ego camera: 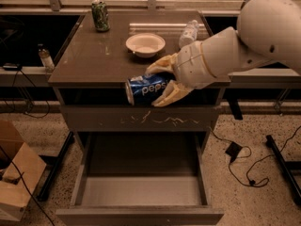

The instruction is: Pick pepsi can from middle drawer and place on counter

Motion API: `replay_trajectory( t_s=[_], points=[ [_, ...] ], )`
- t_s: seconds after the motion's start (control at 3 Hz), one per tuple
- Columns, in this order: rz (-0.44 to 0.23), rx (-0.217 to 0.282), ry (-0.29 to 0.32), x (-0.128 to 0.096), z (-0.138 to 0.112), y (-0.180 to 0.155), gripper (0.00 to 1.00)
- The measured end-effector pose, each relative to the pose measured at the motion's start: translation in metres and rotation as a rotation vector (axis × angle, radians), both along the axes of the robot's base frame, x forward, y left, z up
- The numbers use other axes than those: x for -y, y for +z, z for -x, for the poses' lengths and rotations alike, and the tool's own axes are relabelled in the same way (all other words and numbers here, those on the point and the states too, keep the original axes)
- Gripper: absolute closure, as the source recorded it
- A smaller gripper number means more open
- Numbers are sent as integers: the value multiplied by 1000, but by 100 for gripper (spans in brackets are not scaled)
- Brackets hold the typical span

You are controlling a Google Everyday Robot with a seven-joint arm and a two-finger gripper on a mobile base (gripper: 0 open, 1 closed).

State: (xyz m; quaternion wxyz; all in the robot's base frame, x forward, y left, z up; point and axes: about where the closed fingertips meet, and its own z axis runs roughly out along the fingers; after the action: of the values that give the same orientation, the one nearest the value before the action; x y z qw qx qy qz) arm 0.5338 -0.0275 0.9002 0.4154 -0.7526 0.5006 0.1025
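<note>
Gripper (160,84) at the front edge of the counter (94,55), closed crosswise on the pepsi can (141,89): one tan finger (162,64) over the top of the can, the other (173,95) underneath. Can on its side in the grip and touching nothing else. Long axis left to right, parallel to the counter's front edge, silver end to the left, lettered body jutting leftward out of the grip, away from the white wrist. A little above the counter top, and seemingly in front of the edge rather than over the surface; exact height hard to judge from this angle.

Straight below, the scratched drawer front (141,120), and under that the middle drawer (141,215) standing open, well apart from the can, nothing visible on its floor.

By the look of it, pick done, placing not yet done. Likely next: back over the top. Bare counter directly behind the can and off to the left. White bowl (145,44) just beyond the gripper, clear bottle (189,32) behind the arm, green can (99,15) far off at the back left.

Probable snag: lower finger or can clipping the edge if carried back too low. Also, laid down on its side with this axis, apt to roll forward off the edge or back toward the bowl; better turned upright before release.
</note>
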Motion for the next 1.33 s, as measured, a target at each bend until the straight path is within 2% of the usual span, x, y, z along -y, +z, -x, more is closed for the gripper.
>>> replay_trajectory(
  t_s=[0.33,0.67,1.0,1.33],
  points=[
    [-10,-5,0,-3,-8,-4,100],
    [6,32,-7,-6,-40,-2,100],
    [-14,74,-59,3,-86,5,100],
    [-54,100,-134,25,-126,9,100]
  ],
)
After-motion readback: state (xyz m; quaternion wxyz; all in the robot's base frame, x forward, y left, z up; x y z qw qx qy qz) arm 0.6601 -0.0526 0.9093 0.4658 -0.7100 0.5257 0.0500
